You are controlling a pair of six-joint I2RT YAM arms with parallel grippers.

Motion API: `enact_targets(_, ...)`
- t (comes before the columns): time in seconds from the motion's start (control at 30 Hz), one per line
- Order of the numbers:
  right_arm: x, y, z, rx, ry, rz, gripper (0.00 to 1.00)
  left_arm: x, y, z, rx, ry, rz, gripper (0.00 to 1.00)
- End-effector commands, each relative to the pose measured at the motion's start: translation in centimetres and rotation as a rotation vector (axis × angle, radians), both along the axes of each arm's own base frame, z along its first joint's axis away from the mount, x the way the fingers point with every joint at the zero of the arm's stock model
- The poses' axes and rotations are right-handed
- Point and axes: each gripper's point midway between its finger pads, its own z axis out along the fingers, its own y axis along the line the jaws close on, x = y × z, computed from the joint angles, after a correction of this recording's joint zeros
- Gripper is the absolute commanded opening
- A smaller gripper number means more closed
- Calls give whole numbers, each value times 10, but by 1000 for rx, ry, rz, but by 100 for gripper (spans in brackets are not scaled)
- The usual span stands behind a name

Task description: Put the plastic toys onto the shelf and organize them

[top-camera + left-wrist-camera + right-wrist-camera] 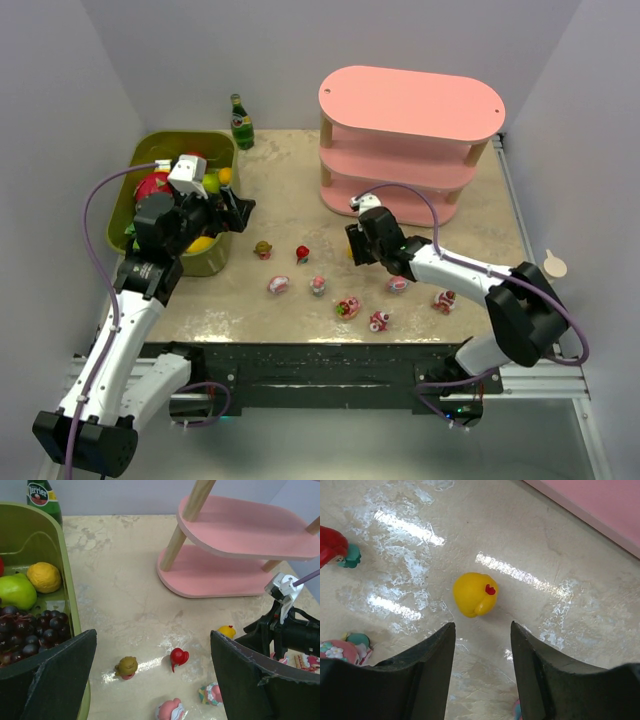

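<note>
Yellow toy lies just ahead of the right fingers — apart, not touching it.

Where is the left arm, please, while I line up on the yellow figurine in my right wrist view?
Observer: The left gripper hangs open at the right side of the olive-green bin, well to the left of your yellow figurine.
Operator: Thank you. How many more are out there?
Observer: Eight more figurines lie scattered on the table in front of the pink shelf.
Operator: Is anything on the shelf yet?
Observer: Nothing on its top board, and the lower boards are bare wherever I can see them.
</note>
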Motion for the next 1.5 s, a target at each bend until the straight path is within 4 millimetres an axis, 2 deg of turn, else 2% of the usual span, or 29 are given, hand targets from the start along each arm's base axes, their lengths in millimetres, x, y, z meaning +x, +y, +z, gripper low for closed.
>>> enact_targets(0.0, 8, -3, 18, 62, -43, -120, 49, 2, 0, 1, 17, -20, -12, 100)
enact_targets(0.27, -4, -18, -8, 82, 12, -253, 32, 3, 1, -1, 21, -13, -8, 100)
enact_targets(0.53, -2, -7, -31, 154, 46, -296, 24, 4, 1, -4, 25, -5, -3, 100)
enact_targets(0.7, 3, -3, -37, 199, 28, -320, 18, 4, 2, -5, 27, 1, 1, 99)
enact_targets(0.97, 0, 3, -59, 249, 63, -342, 3, 5, 2, -5, 28, 1, 4, 100)
enact_targets(1.23, -5, 11, -79, 311, 101, -364, 0, 5, 2, -5, 27, 3, 4, 100)
enact_targets(1.47, -11, 26, -80, 356, 114, -333, 0, 6, 3, -8, 29, 13, 7, 100)
